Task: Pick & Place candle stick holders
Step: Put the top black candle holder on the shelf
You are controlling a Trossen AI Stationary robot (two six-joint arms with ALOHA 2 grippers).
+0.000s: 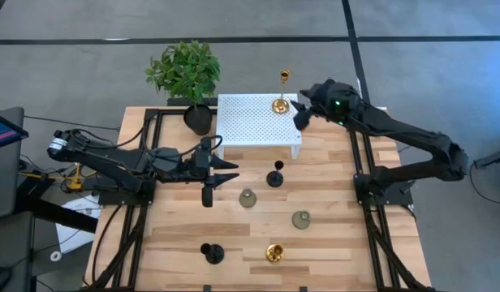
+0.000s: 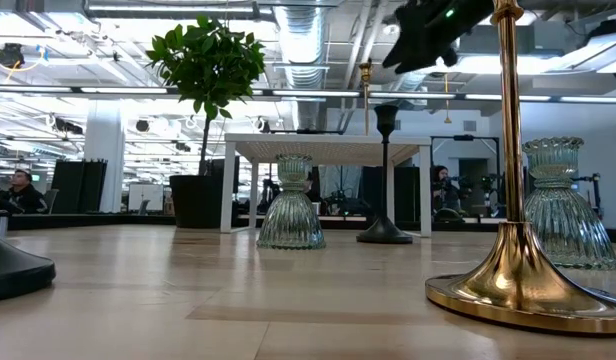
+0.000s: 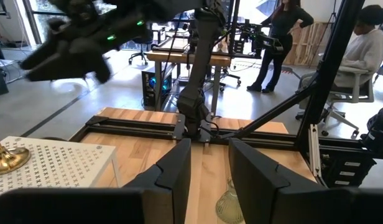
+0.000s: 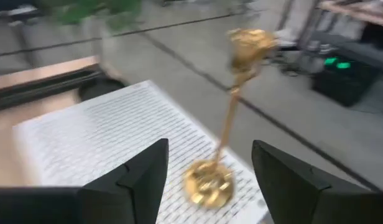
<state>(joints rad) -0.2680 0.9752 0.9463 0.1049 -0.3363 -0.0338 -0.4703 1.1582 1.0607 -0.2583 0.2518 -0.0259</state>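
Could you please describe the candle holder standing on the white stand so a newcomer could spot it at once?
At the table's far edge, next to the potted plant, stands a white perforated stand. On its corner nearest the right claw stands a tall gold candle holder, the only holder raised off the wooden tabletop.

Two gold holders (image 1: pixel 281 104), two black holders (image 1: pixel 274 178), two grey-green holders (image 1: pixel 247 198)

Right gripper (image 1: pixel 299 116) wide open at the far side; left gripper (image 1: pixel 230 171) narrowly parted, mid-table.
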